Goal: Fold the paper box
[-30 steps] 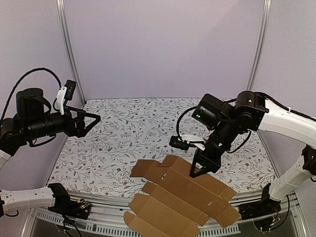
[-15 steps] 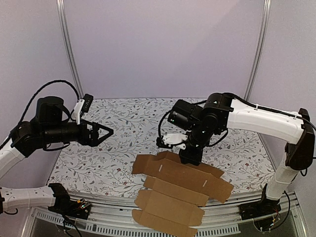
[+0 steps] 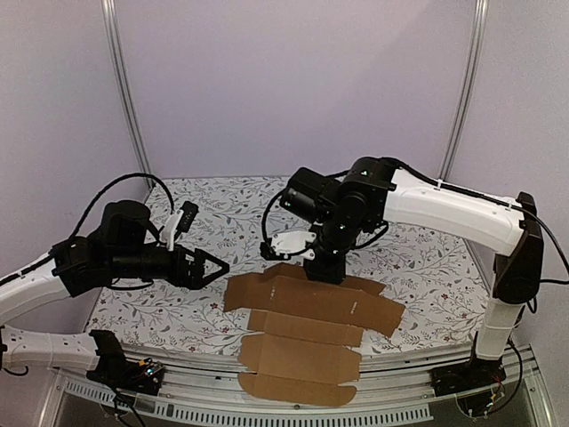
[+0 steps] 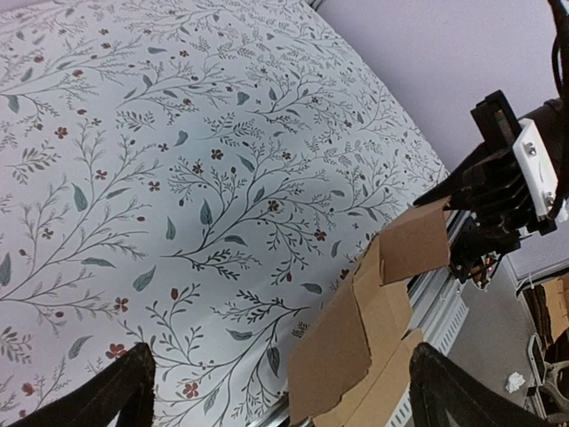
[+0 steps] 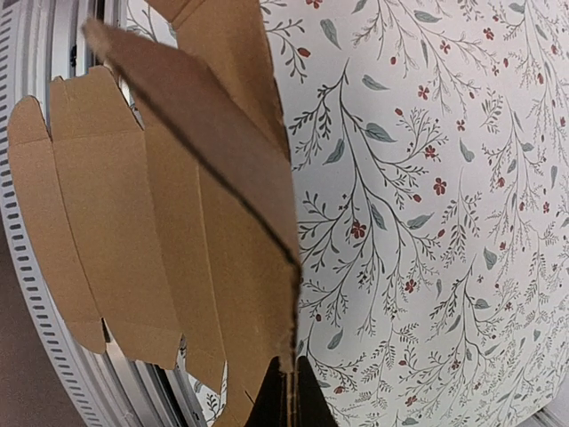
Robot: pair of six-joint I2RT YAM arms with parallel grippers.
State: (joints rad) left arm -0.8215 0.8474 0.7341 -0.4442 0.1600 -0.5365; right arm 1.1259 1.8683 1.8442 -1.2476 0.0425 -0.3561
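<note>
The paper box (image 3: 307, 316) is a flat brown cardboard cut-out with flaps. It lies at the front middle of the table, its near part hanging over the front rail. My right gripper (image 3: 324, 270) is shut on its far edge; in the right wrist view the fingertips (image 5: 277, 402) pinch that edge and the paper box (image 5: 169, 222) spreads away to the left. My left gripper (image 3: 220, 266) stands open just left of the sheet, pointing at its left edge. In the left wrist view, the paper box (image 4: 356, 342) lies between and beyond the spread fingers (image 4: 111, 396), untouched.
The table has a floral cloth (image 3: 222, 209). A slotted metal rail (image 3: 178, 393) runs along the front edge, with cables and clamps below it. Lilac walls and two upright posts (image 3: 124, 89) close in the back and sides.
The right arm has dragged the cardboard left and farther onto the table, laying it flatter. The left arm has swung right and down toward the sheet's left edge, still open.
</note>
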